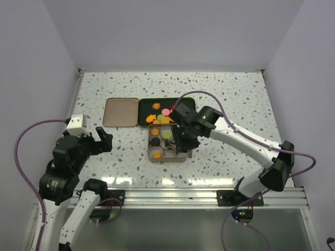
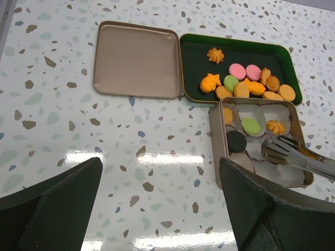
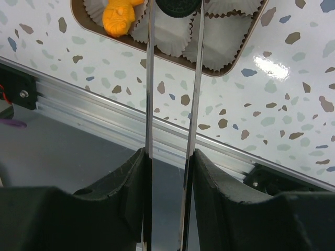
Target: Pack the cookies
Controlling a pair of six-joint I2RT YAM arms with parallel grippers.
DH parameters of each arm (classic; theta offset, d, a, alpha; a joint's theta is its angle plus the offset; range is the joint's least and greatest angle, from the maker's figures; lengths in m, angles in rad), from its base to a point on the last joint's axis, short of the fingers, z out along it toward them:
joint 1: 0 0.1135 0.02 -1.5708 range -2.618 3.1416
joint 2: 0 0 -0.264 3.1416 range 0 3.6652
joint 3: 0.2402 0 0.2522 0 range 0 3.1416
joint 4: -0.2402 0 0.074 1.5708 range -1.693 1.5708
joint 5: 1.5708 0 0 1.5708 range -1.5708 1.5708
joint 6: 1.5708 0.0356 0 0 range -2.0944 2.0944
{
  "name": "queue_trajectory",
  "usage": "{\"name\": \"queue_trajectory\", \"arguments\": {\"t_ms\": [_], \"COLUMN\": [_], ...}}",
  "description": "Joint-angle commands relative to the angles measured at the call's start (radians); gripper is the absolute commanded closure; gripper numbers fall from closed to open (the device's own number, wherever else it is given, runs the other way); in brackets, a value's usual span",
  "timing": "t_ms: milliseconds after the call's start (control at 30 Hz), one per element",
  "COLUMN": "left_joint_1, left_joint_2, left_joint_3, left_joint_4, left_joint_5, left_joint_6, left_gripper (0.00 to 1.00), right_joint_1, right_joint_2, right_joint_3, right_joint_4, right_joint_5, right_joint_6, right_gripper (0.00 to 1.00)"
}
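Observation:
Several cookies (image 2: 243, 86), orange, pink and green, lie in a dark green tray (image 2: 235, 44). In front of it stands a tan tin (image 2: 215, 151) of white paper cups holding a green cookie (image 2: 251, 125), three orange ones and a dark brown cookie (image 2: 235, 140). My right gripper (image 3: 168, 154) is shut on metal tongs (image 2: 293, 154), which reach over the tin (image 1: 166, 157). Their tips hold a second dark cookie, and an orange cookie (image 3: 118, 15) sits in a neighbouring cup. My left gripper (image 2: 159, 162) is open and empty over bare table, left of the tin.
The tin's tan lid (image 2: 137, 60) lies flat to the left of the green tray (image 1: 186, 102). The table's front edge has an aluminium rail (image 3: 104, 107). White walls close in the left, back and right sides.

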Motion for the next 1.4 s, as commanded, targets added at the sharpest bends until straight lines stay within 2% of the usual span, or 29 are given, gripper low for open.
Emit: {"name": "queue_trajectory", "arguments": {"t_ms": [0,167,567,1367], "left_joint_1": [-0.007,-0.007,-0.007,-0.007], "left_joint_2": [-0.015,-0.023,-0.029,-0.019], "left_joint_3": [0.002,0.003,0.005,0.000], "left_joint_4": [0.040,0.040,0.040,0.043], "left_joint_5": [-0.006,-0.009,-0.009,0.002], "left_joint_6": [0.014,0.013,0.014,0.019], "left_gripper": [0.01,0.01,0.01,0.01], "right_joint_1": [-0.002,-0.002,-0.002,-0.020], "right_joint_2": [0.028,0.059,0.162,0.275], "right_joint_3": [0.040,0.041,0.159,0.280], "right_joint_4": [0.034,0.036,-0.006,-0.052], "right_joint_5": [-0.005,-0.005,-0.003,0.121], "right_joint_6": [0.001,-0.009,-0.046,-0.069], "right_gripper": [0.69,0.69,0.69,0.68]}}
